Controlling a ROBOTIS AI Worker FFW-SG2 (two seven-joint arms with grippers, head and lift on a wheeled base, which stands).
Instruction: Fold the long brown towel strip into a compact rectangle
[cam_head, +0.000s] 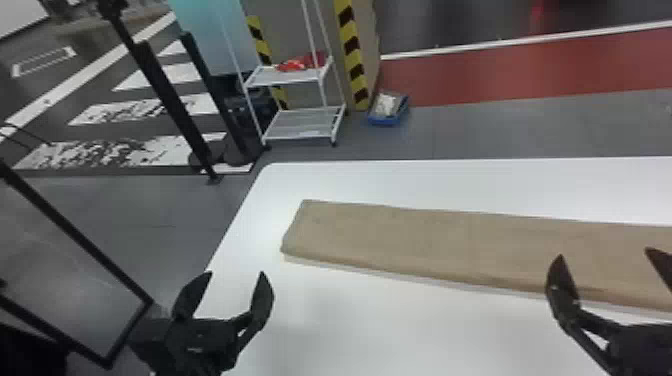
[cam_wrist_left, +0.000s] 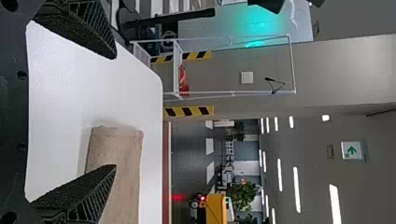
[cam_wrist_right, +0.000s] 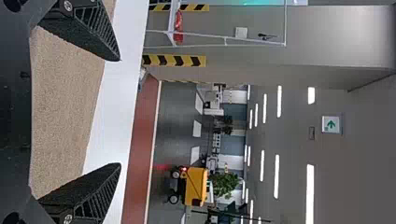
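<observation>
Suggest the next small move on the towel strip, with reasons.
Probably ease the left end effector forward and right to the left end of the towel strip: its fingers are open and empty, that end lies beyond them, and the strip stretches long across the table.

The towel strip (cam_head: 440, 240) is plain brown, the table (cam_head: 400, 325) white, the hazard tape (cam_head: 353, 55) striped yellow and black, the floor band (cam_head: 500, 75) red.
</observation>
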